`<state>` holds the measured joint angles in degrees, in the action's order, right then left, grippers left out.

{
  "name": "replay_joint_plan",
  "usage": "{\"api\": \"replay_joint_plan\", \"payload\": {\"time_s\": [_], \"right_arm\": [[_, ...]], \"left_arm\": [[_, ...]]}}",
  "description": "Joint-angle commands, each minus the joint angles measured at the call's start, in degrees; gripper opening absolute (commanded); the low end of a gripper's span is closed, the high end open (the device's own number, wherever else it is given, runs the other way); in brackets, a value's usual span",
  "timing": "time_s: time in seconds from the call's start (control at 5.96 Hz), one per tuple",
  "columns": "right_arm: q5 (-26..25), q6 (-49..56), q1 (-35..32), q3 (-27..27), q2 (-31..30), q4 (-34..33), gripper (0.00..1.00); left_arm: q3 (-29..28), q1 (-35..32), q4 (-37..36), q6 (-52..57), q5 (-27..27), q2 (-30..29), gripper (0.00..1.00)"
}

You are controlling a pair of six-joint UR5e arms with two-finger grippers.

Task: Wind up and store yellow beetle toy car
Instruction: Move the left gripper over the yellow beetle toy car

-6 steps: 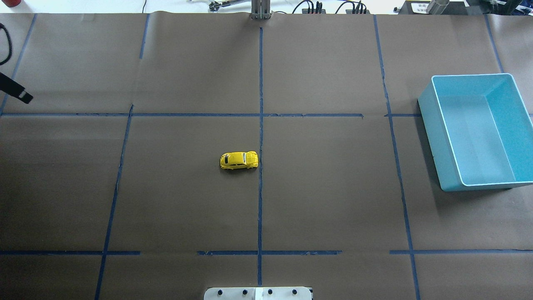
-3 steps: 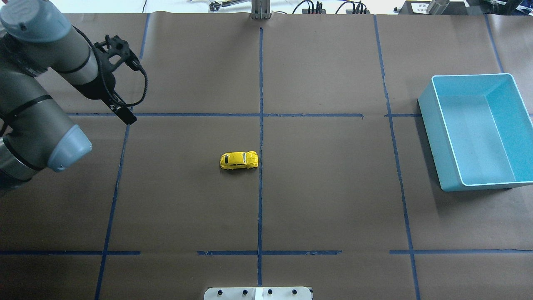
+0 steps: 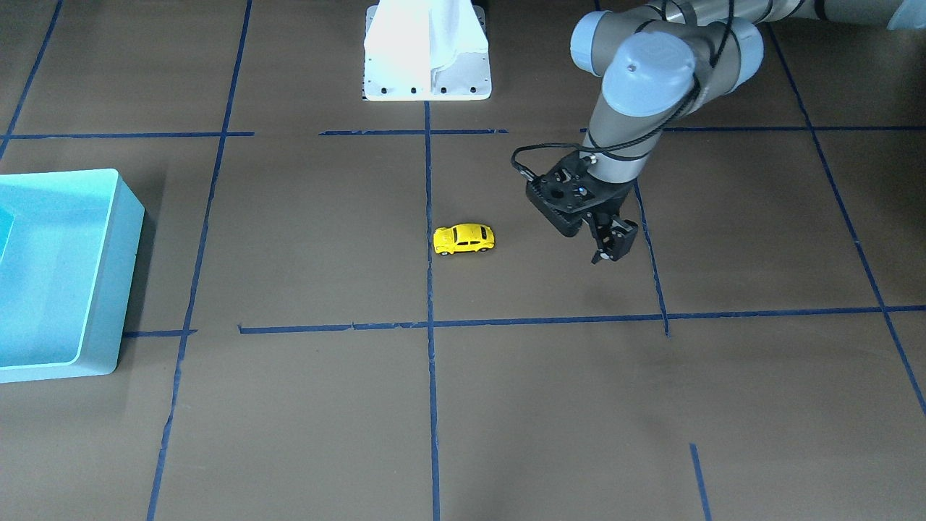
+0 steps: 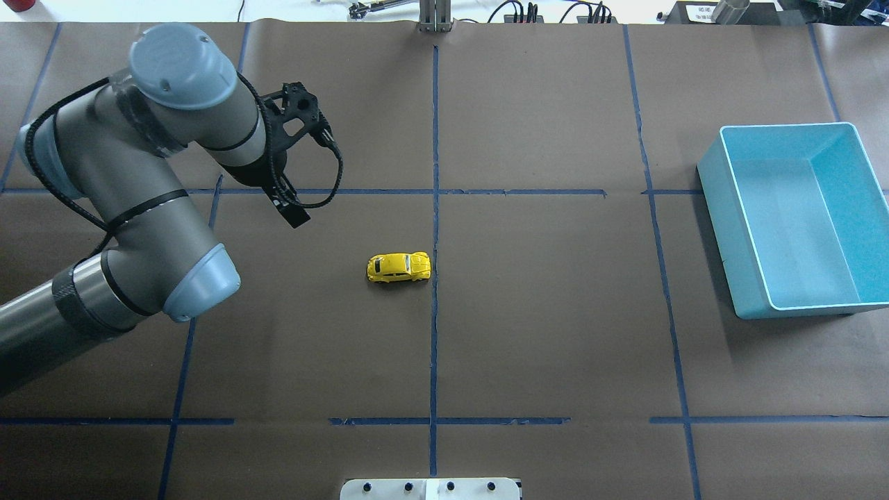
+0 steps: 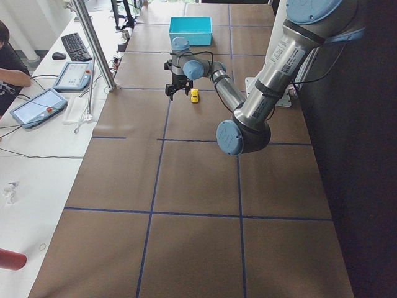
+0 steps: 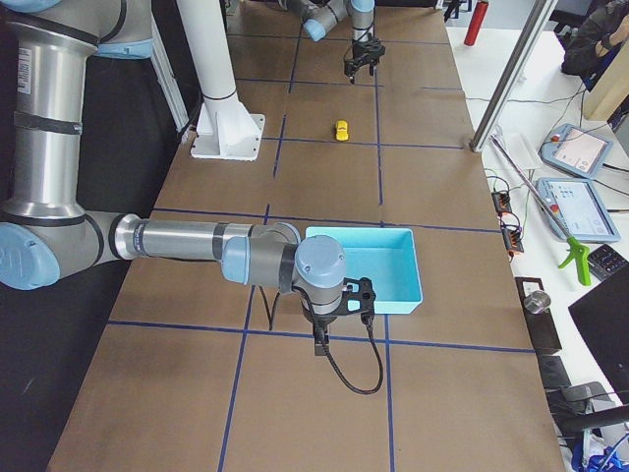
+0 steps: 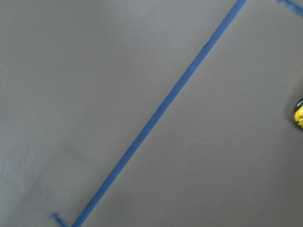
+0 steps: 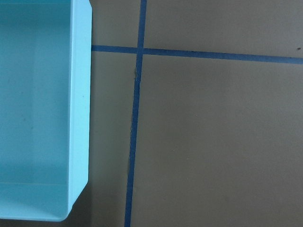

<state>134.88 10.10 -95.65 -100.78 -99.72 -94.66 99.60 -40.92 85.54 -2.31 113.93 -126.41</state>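
The yellow beetle toy car (image 4: 399, 267) stands on its wheels on the brown paper near the table's middle, just left of the centre tape line; it also shows in the front view (image 3: 464, 239) and at the right edge of the left wrist view (image 7: 299, 113). My left gripper (image 4: 290, 208) hangs over the table to the left of the car and a little beyond it, apart from it, open and empty (image 3: 612, 246). My right gripper (image 6: 320, 339) shows only in the right side view, beside the blue bin's near corner; I cannot tell whether it is open or shut.
An empty light blue bin (image 4: 736, 236) stands at the table's right side, also in the front view (image 3: 123, 275) and the right wrist view (image 8: 80, 94). The white robot base plate (image 4: 430, 488) is at the near edge. Blue tape lines cross the paper.
My left arm has swung in from the left edge toward the table's middle, bringing the gripper closer to the car. The car and the bin have not moved.
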Motion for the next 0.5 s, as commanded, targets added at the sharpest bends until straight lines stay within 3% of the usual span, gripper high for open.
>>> {"api": "replay_joint_plan", "payload": {"time_s": [0.0,0.17,0.34], "right_arm": [[0.0,0.0,0.1,0.1,0.0,0.0,1.0],[-0.1,-0.1,0.1,0.1,0.0,0.0,1.0],[-0.1,-0.1,-0.1,0.1,0.0,0.0,1.0]], "left_arm": [[-1.6,4.4,-2.4,0.5,0.6,-6.4,1.0],[-9.4,7.9,-3.5,0.4,0.5,-13.5,1.0],[-11.2,10.7,-4.4,0.8,0.7,-14.9,1.0]]}}
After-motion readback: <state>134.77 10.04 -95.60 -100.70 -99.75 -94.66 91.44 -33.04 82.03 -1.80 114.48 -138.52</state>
